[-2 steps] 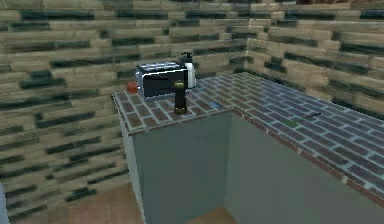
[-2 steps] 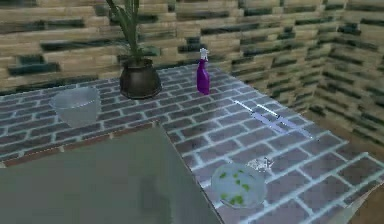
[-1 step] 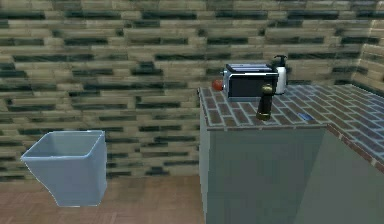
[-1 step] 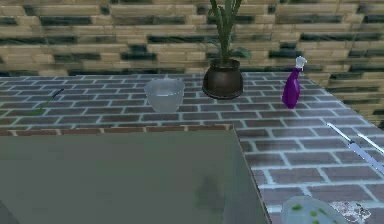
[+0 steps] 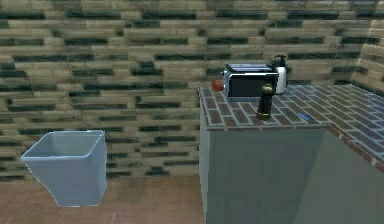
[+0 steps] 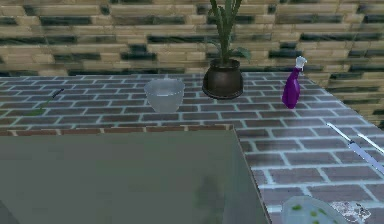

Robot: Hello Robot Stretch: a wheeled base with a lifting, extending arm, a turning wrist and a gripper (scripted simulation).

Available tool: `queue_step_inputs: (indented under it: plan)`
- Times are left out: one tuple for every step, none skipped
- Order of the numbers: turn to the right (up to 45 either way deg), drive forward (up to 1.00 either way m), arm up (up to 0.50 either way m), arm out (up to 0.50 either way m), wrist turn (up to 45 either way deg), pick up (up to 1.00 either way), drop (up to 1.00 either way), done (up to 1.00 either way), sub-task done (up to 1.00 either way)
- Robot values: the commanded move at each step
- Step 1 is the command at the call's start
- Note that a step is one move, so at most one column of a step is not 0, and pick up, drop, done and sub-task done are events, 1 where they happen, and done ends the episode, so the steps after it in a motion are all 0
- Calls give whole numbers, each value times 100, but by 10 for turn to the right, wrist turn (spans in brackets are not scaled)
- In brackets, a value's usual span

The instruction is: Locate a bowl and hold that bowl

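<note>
Brick-patterned tiles cover the table (image 6: 90, 100) top, backed by a wall of rough banded stone. Arm side view: a rounded, translucent glass bowl (image 6: 165, 94) stands on the table just left of a dark round pot holding a leafy plant (image 6: 224, 78); a purple spray bottle (image 6: 292, 84) stands farther right. Forward view: a boxy metallic toaster (image 5: 247, 80) and a slim dark bottle (image 5: 265, 102) stand on the table; a pale, tapered square bin (image 5: 68, 165) sits on the floor. The state of the fingers cannot be told.
</note>
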Motion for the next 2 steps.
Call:
queue_step_inputs:
  plan:
    - [0,0,38,0,0,0,0,0,0]
    - [0,0,0,48,0,0,0,0,0]
